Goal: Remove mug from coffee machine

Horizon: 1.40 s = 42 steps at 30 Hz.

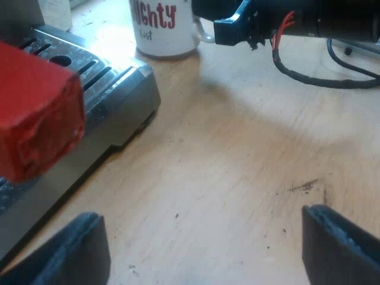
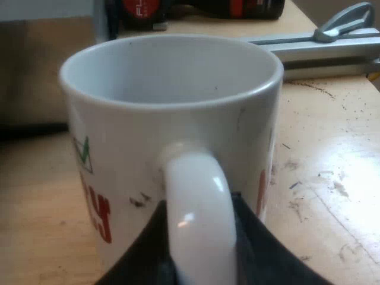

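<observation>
A white mug [image 1: 163, 27] with red lettering stands on the wooden table, just off the corner of the espresso machine's metal drip tray [image 1: 113, 89]. My right gripper [image 1: 209, 32] is at the mug's handle. Seen from the right wrist, the mug [image 2: 172, 119] is empty and my right gripper [image 2: 199, 237] is shut on its handle, one black finger pressed to each side. My left gripper [image 1: 208, 249] hangs open over bare wood near the tray. The holder handle's red end [image 1: 35, 113] juts out close above the tray.
Beyond the mug lie a grey metal bar with a lever [image 2: 332, 35] and dark items with red labels [image 2: 196, 7]. Coffee specks [image 1: 306, 186] dot the wood. A black cable [image 1: 332, 80] loops from my right gripper.
</observation>
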Tool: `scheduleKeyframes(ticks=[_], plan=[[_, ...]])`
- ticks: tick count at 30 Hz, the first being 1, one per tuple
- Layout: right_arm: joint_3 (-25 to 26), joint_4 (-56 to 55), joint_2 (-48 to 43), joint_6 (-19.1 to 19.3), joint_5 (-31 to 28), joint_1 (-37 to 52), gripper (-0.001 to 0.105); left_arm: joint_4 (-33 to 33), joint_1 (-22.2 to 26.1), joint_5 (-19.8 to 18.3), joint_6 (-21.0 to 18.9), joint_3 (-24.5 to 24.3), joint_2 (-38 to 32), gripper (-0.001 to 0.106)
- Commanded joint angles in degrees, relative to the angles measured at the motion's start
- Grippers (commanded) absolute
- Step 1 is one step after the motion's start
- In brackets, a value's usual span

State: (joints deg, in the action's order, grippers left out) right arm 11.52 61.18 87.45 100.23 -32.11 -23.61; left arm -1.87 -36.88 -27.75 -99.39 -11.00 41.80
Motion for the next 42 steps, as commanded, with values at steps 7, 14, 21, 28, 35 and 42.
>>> scheduleKeyframes(ticks=[7,14,21,28,35,42], plan=[[0.27,1.87,-0.04,1.63,0.26,0.13,0.015,-0.61,-0.27,-0.4,-0.62,-0.16,-0.16,0.07],[0.27,1.87,-0.04,1.97,0.26,0.13,0.055,-0.61,-0.27,-0.4,-0.62,-0.16,-0.16,0.07],[0.27,-6.66,-2.7,2.78,0.26,0.13,0.057,-0.61,-0.27,-0.4,-0.62,-0.16,-0.16,0.07],[0.27,-17.69,-11.33,2.46,3.03,0.13,0.057,-0.61,-0.27,-0.4,-0.62,-0.16,-0.16,0.07],[0.27,-38.18,-25.09,-0.2,8.69,-0.07,0.057,-0.61,-0.27,0.17,-0.62,-0.16,-0.16,0.07],[3.98,-65.1,-41.21,-2.95,13.55,-0.07,0.057,1.87,-0.27,7.48,-0.62,-0.16,-1.93,0.07]])
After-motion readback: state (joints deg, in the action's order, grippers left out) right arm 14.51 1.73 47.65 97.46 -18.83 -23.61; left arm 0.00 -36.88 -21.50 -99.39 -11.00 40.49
